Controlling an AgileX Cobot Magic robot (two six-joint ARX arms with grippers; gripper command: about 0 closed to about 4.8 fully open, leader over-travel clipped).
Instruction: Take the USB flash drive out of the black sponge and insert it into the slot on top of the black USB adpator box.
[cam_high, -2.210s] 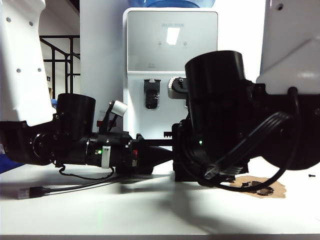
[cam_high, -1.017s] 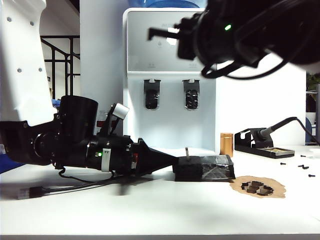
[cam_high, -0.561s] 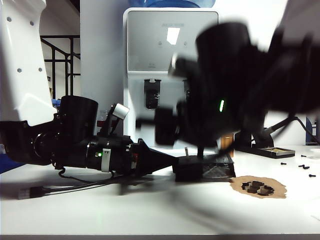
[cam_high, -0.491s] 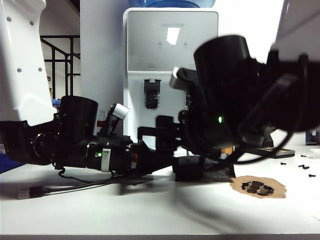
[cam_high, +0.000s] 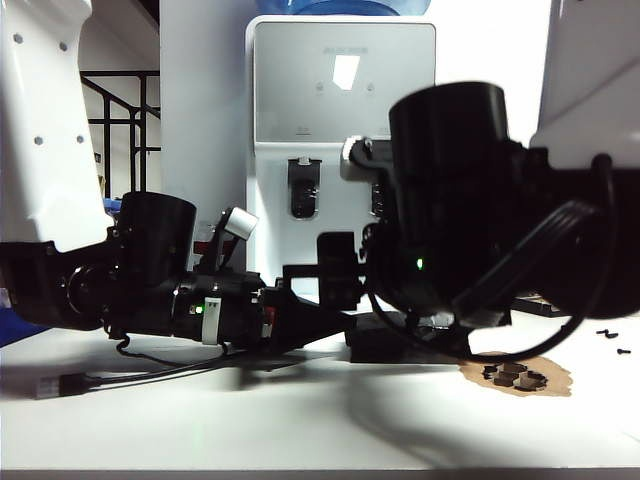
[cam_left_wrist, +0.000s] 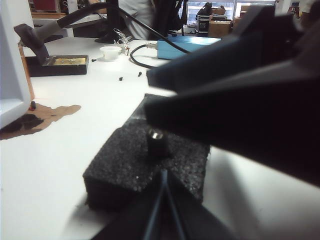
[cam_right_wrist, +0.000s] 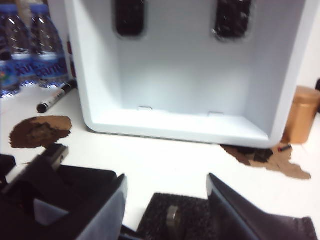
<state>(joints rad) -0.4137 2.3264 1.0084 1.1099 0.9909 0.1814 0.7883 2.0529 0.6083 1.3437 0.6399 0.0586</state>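
**Operator:** Which items are in view, largest first?

**Guide:** You have the white water dispenser (cam_high: 343, 150) at the back of the table (cam_high: 300, 420); in front of it the right arm fills the right half of the exterior view, and the left arm lies low on the left; between them sits the black sponge (cam_left_wrist: 150, 162).

**Operator:** State of the grippers?

**Guide:** Your right gripper (cam_right_wrist: 166, 207) hangs above the sponge with its jaws spread wide, one on each side and holding nothing; your left gripper (cam_left_wrist: 162, 210) rests low, just beside the sponge's near edge (its jaws look nearly together, though you cannot tell for certain).

**Operator:** And the drive?

**Guide:** The USB flash drive (cam_left_wrist: 156, 141) stands upright, seated in the sponge's top face; the right wrist view shows it between the open jaws, untouched.
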